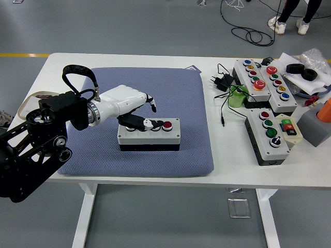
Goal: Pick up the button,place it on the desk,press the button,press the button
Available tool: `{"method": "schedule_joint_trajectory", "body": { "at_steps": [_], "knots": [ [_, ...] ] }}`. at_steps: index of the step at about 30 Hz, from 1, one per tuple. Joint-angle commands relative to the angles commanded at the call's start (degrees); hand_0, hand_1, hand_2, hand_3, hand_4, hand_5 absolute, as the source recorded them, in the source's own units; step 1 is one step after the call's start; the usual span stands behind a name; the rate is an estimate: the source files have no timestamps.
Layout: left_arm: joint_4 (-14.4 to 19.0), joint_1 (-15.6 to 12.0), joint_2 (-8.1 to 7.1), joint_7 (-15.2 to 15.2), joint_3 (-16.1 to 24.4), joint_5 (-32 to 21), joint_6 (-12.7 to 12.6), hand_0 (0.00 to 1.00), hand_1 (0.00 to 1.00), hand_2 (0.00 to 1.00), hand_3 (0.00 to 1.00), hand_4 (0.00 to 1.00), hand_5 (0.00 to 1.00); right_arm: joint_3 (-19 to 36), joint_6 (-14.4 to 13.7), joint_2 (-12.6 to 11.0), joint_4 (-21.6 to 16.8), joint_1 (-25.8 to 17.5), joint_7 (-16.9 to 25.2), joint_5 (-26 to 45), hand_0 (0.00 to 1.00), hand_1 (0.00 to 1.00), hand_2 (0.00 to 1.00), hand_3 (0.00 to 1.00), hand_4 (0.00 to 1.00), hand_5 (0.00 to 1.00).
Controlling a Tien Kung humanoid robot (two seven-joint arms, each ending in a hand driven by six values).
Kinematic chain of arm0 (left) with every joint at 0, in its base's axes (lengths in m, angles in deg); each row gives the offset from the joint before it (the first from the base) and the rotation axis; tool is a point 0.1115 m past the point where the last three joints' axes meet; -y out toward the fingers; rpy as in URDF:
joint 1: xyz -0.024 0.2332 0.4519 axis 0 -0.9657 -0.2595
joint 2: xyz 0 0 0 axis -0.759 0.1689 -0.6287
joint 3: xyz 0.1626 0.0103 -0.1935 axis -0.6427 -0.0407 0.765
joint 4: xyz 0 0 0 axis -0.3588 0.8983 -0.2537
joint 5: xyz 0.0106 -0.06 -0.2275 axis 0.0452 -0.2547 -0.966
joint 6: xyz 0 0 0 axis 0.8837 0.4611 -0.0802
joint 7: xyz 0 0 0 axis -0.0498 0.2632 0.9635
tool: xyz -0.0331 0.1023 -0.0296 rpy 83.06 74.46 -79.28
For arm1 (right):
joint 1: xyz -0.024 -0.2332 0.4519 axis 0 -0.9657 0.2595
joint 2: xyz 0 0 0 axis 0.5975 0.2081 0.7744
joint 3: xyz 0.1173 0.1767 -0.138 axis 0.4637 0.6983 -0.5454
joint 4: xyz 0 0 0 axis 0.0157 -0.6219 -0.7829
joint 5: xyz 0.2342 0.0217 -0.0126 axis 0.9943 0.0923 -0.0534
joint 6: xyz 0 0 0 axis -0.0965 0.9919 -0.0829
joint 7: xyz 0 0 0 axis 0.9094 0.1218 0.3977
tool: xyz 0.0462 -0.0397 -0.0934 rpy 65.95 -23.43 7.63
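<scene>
The button box (149, 134) lay on the blue-grey mat (181, 98), near its front edge, on the white table (207, 170); its red button (167, 124) at the right end showed clear. The left hand (135, 106) reached over the box's left half, holding nothing, a dark fingertip (150, 124) down on or just above the row of buttons. This looked like 1 of the 2 presses, the box already placed. Next called for a straight, short push, then a lift clear.
</scene>
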Motion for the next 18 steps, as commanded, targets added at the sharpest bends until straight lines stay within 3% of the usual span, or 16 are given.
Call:
{"method": "schedule_joint_trajectory", "body": {
  "at_steps": [18],
  "knots": [
    [-3.3,0.8,2.06,-0.3,-4.2,1.5,0.1,0.031,0.002,0.044,0.696,0.758,0.998,-0.1,-0.1,0.0,0.0,-0.3,0.0,0.3,0.642,0.441,0.617,0.561,0.315,0.220]
  ]
}}
